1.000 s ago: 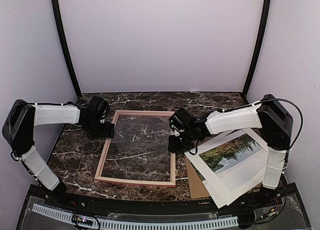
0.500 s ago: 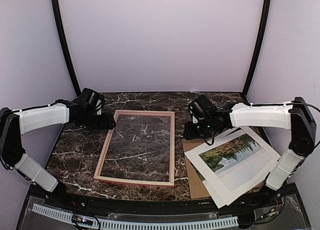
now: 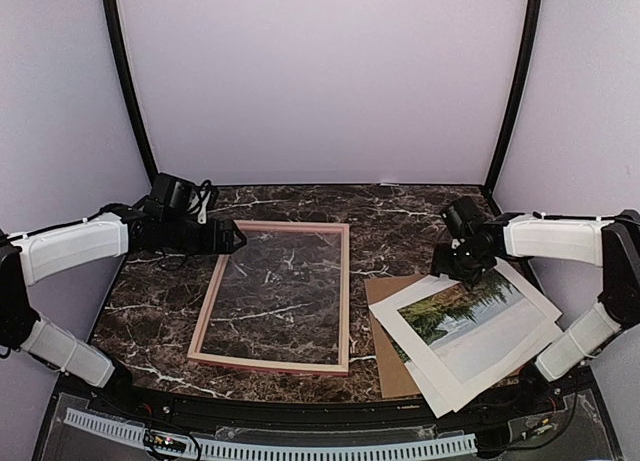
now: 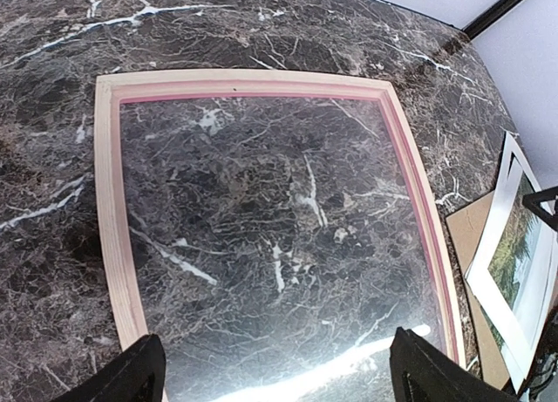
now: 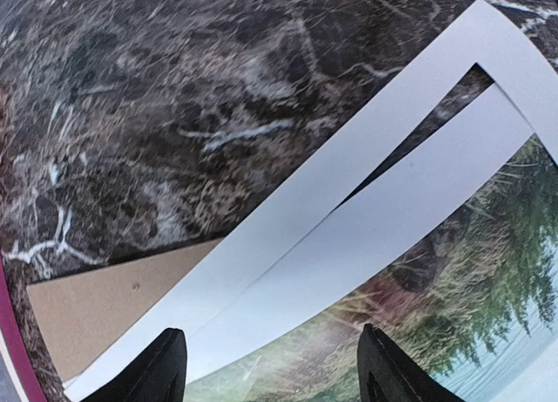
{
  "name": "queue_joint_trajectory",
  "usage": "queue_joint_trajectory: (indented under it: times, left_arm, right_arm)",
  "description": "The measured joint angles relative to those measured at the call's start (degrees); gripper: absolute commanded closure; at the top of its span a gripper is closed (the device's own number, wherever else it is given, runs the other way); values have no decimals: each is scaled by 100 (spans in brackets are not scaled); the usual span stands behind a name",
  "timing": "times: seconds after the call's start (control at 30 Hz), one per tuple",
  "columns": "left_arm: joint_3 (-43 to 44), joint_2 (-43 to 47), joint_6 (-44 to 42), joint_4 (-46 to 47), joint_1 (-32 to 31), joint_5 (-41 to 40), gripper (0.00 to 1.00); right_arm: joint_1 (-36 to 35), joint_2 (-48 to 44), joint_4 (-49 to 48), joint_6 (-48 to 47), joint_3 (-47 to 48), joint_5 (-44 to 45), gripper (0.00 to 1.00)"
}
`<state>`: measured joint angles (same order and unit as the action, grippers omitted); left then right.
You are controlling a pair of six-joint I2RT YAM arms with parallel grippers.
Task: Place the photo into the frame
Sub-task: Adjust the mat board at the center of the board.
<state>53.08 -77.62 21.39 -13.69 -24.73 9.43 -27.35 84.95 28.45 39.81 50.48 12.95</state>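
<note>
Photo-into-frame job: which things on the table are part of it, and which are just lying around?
Part of the job:
- the photo, under the white mat board in the stack at the right
- the frame, flat mid-table, no photo in it

Just lying about:
- white mat board, in the same stack
- brown backing board, underneath the stack

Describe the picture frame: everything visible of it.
The frame is a large rectangle of thin wooden rails, pale bare wood with a pink-red inner lip. It lies flat on the dark marble table, left of the brown board and apart from it. Marble shows through its opening; a glare streak suggests a clear pane. Only the table touches it.
</note>
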Motion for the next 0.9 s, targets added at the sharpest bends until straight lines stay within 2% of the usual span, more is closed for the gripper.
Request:
queue_joint_trajectory:
  times: [0.47,0.9]
  left_arm:
    - [0,-407,4,173,-177,238,8]
    - [20,-658,4,188,-192,240,8]
  right_arm:
    - [1370,1113,-590,-420,673,-4,31]
    - [1729,1812,-966,-597,901,-361,33]
